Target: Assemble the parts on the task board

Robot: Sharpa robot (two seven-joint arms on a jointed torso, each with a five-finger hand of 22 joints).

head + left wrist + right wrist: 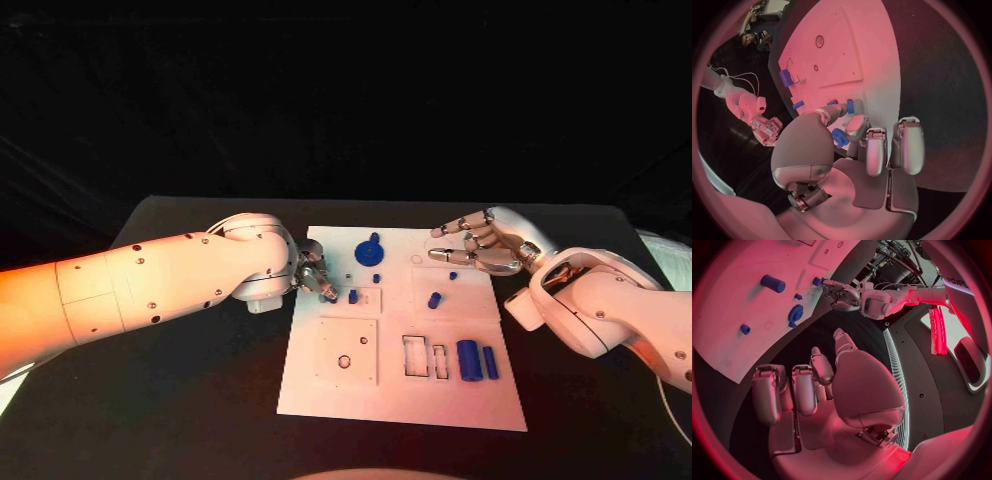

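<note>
The white task board [361,395] lies in the middle of the table. My left hand [315,272] hovers at its left edge, fingers half curled and holding a small upright blue peg [353,296] [850,106] at the fingertips. My right hand [483,243] hangs over the board's far right corner, fingers loosely bent and empty. A blue gear-like disc [369,252] [795,314] sits near the far edge, with a short cylinder [434,299] [773,283] further right. Two longer blue cylinders [467,355] lie at the near right.
Two tiny blue pieces [376,278] [451,275] sit on the far half of the board. A square plate with holes [346,352] and rectangular slots [415,357] occupy the near half. Black tabletop [188,400] surrounds the board on both sides.
</note>
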